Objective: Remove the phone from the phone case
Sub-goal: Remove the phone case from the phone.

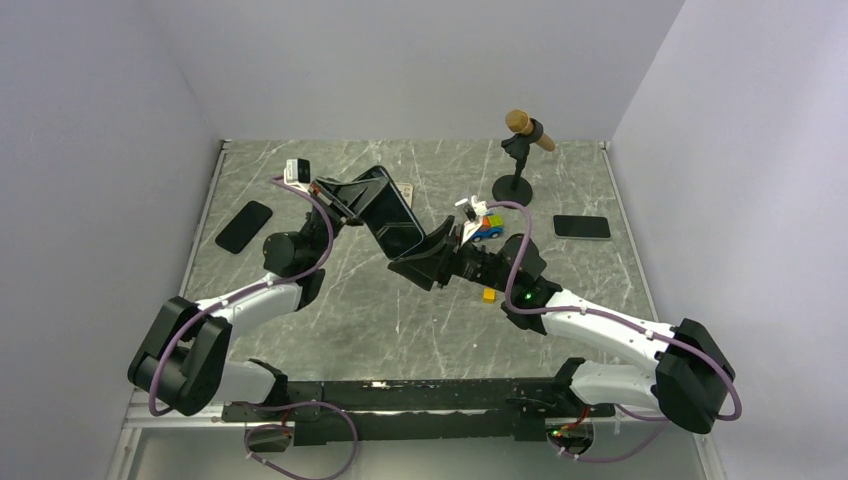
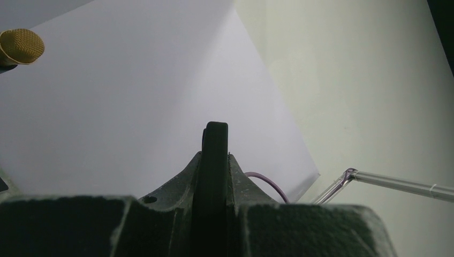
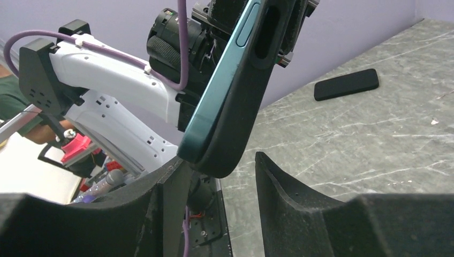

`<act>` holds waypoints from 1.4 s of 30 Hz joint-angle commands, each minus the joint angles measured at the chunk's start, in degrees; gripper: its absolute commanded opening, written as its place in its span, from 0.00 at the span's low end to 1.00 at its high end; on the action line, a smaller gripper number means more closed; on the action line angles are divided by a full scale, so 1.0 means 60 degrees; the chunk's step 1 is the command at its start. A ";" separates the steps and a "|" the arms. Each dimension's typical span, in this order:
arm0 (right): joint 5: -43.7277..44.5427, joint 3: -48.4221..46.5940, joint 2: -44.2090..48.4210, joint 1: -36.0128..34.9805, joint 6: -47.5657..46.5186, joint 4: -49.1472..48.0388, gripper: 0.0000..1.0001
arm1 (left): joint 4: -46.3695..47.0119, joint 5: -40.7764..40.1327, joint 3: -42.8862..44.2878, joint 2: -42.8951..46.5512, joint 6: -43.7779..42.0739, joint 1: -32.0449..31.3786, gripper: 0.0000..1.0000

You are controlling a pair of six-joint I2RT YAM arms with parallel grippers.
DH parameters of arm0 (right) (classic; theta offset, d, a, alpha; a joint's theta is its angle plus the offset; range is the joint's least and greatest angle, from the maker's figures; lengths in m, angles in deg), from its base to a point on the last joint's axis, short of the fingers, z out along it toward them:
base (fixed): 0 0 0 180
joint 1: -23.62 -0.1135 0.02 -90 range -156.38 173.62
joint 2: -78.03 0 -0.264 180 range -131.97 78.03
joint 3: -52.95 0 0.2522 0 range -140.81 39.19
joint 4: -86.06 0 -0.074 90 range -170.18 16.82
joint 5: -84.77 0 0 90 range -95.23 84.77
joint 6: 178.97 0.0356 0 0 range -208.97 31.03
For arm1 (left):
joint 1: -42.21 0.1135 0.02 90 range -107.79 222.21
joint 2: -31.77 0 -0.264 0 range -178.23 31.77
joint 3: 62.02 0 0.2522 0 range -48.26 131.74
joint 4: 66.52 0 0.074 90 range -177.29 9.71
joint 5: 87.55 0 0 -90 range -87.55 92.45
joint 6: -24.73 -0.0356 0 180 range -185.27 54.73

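The phone [image 1: 392,213], a dark slab with a teal edge [image 3: 222,91], sits in its black phone case [image 3: 252,96] and is held tilted above the table. My left gripper [image 1: 340,198] is shut on the upper end. In the left wrist view the black edge [image 2: 215,144] stands upright, pinched between the fingers [image 2: 184,176]. My right gripper [image 1: 428,256] is open at the lower end. In the right wrist view the bottom corner of case and phone hangs between the fingertips [image 3: 267,171]. It touches or nearly touches the left finger, with a gap to the right one.
A microphone on a round stand [image 1: 520,135] is at the back. A black phone [image 1: 244,226] lies at the left and another phone [image 1: 581,226] at the right. A colourful toy [image 1: 487,226] and a small yellow block [image 1: 488,294] lie near my right arm.
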 commanded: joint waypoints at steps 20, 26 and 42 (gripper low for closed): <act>0.0436 -0.0331 0.0018 -0.0311 -0.0737 -0.0947 0.56 | 0.2041 -0.0126 0.0676 0.0073 0.0542 -0.0158 0.00; 0.0372 -0.0300 -0.0101 -0.0319 -0.0563 -0.1445 0.55 | 0.2045 -0.0108 0.0778 0.0088 0.0564 -0.0194 0.00; 0.3341 -0.0109 -0.0290 -0.0158 -0.3137 0.0740 0.04 | 0.2031 -0.0056 0.0277 0.0892 0.1021 -0.0304 0.00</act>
